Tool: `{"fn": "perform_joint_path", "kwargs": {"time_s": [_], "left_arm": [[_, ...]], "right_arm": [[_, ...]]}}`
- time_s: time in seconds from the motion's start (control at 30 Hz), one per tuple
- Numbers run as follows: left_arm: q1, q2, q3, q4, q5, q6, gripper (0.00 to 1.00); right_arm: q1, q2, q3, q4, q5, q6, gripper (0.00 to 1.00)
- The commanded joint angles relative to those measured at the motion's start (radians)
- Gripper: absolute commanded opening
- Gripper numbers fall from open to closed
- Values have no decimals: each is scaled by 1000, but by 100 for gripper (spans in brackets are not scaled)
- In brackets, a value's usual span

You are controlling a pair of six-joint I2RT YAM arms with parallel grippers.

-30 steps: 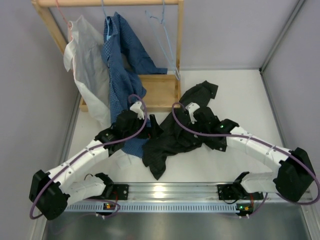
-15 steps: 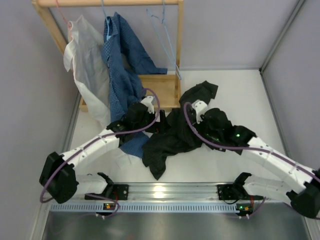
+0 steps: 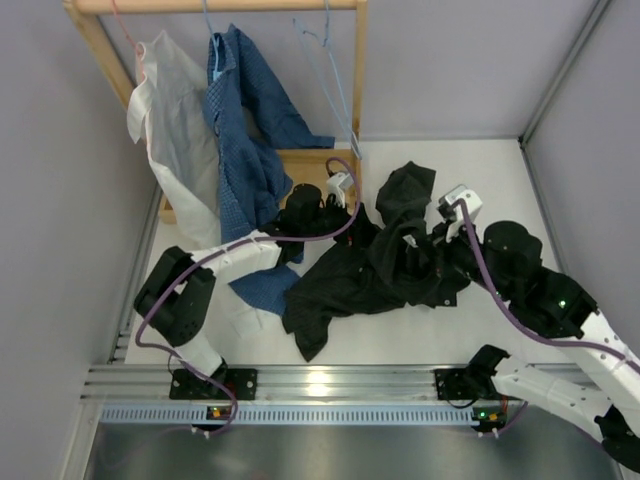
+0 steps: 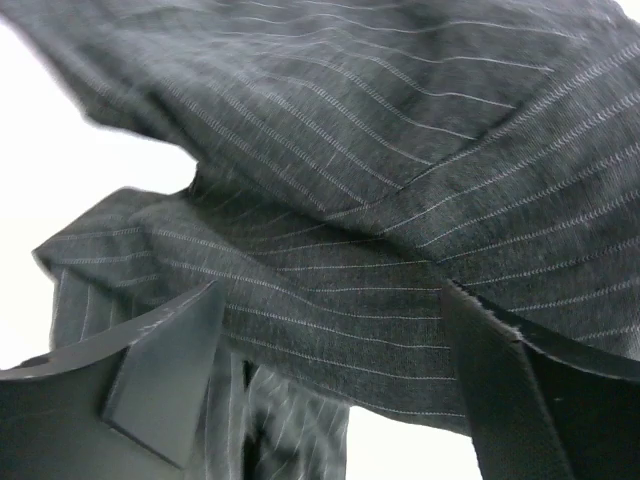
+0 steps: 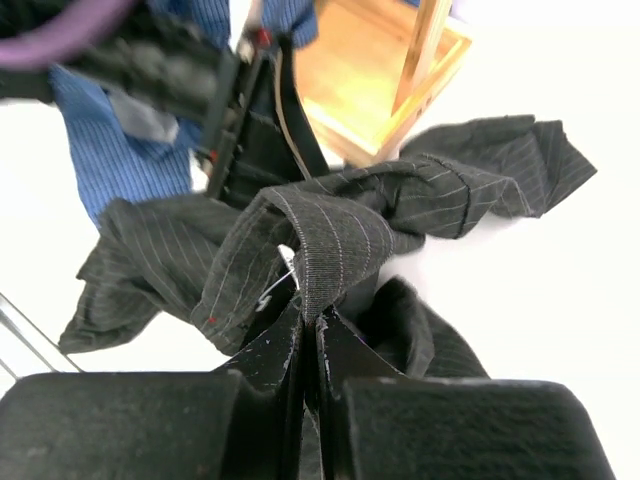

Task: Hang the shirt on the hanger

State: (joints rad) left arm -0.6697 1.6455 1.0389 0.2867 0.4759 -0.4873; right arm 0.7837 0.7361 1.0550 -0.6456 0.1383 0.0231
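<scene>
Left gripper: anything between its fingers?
In the left wrist view, a fold of the shirt spans the gap between the left gripper's open fingers.

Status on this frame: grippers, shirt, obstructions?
Right gripper shut on black pinstriped button-up shirt. Left gripper open around its fabric. Light-blue wire hanger bare on wooden rack, blue checked shirt hanging alongside.

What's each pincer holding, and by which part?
Right pincer pinches a raised fold of the black shirt. Left pincer is open over shirt cloth, gripping nothing.

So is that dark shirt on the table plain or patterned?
Patterned: the black shirt has thin pale pinstripes, clearest in the left wrist view.
</scene>
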Motion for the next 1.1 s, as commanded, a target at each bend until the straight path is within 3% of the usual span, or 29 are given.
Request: {"fn": "perform_joint_path", "kwargs": {"time_s": [0.0,0.03,0.07,0.17,0.2,0.27,0.4,0.47,0.7,0.77,0.87,0.9,0.97,1.07], "left_arm": [[-4,26,-16,333,190,-158,91],[-5,49,-16,400,208,-215,80],[-10,60,-13,435,228,-238,76],[-25,100,-13,540,271,-312,74],[-31,106,-14,557,274,-324,68],[-51,122,-23,606,251,-356,1],[-57,106,-68,615,149,-375,0],[-57,47,-129,550,26,-347,0],[-64,-163,-373,537,-148,-277,0],[-68,-211,-416,597,-103,-244,1],[-79,-199,-436,693,67,-180,31],[-79,-188,-432,710,132,-175,36],[-79,-153,-425,755,188,-149,43],[-80,-87,-398,804,256,-108,46]], "right_arm": [[9,-18,92,-19,3,17,0],[9,-17,115,-23,1,11,0],[9,-17,126,-23,3,8,0],[9,-24,164,-20,4,1,0],[9,-24,174,-22,6,0,0],[9,-26,194,-22,18,-2,0],[8,-38,209,-28,70,6,0],[8,-47,214,-45,115,9,0],[8,-63,255,-106,205,69,0],[8,-55,286,-124,157,78,0],[9,-30,327,-158,110,83,0],[8,-24,333,-161,112,83,0],[9,-18,356,-176,112,83,0],[8,-6,399,-199,43,81,1]]}}
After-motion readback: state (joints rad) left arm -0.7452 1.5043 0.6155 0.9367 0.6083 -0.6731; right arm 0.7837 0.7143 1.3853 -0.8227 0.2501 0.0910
